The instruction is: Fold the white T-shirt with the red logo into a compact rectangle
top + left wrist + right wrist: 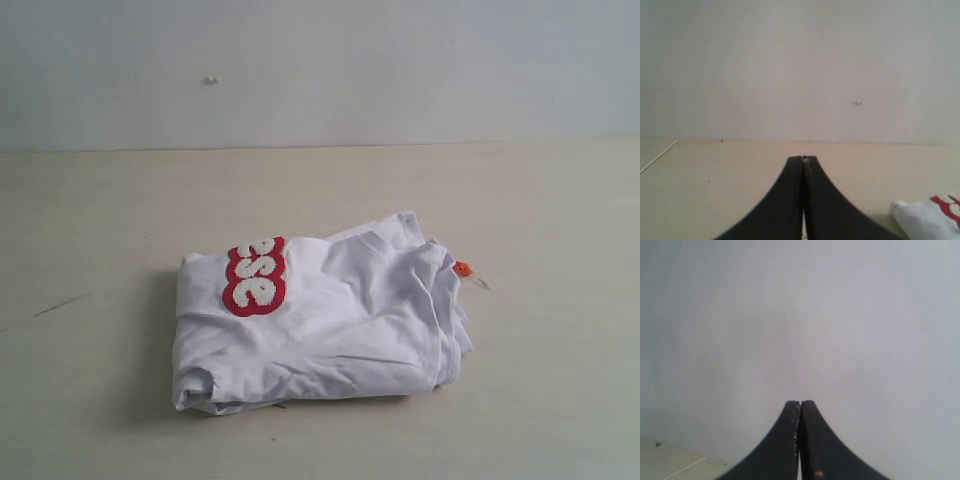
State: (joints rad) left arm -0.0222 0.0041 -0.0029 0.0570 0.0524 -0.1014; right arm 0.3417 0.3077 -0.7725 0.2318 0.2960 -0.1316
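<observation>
Since the white T-shirt (pixel 330 330) already lies on the worktop (pixel 90 220) as a chunky rectangle, red logo (pixel 255 277) up top near its left end and orange neck tag (pixel 462 268) poking out right, both arms' jaws are pinched together, empty, off the cloth. Looks basically done.

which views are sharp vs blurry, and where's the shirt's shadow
Exterior view: even, soft light, white T-shirt fairly sharp, faint shadow on the table along its left and near edges. Left wrist view: hazy, left gripper a dark shape, shirt corner blurred. Right wrist view: softest, right gripper dark against a plain wall.
</observation>
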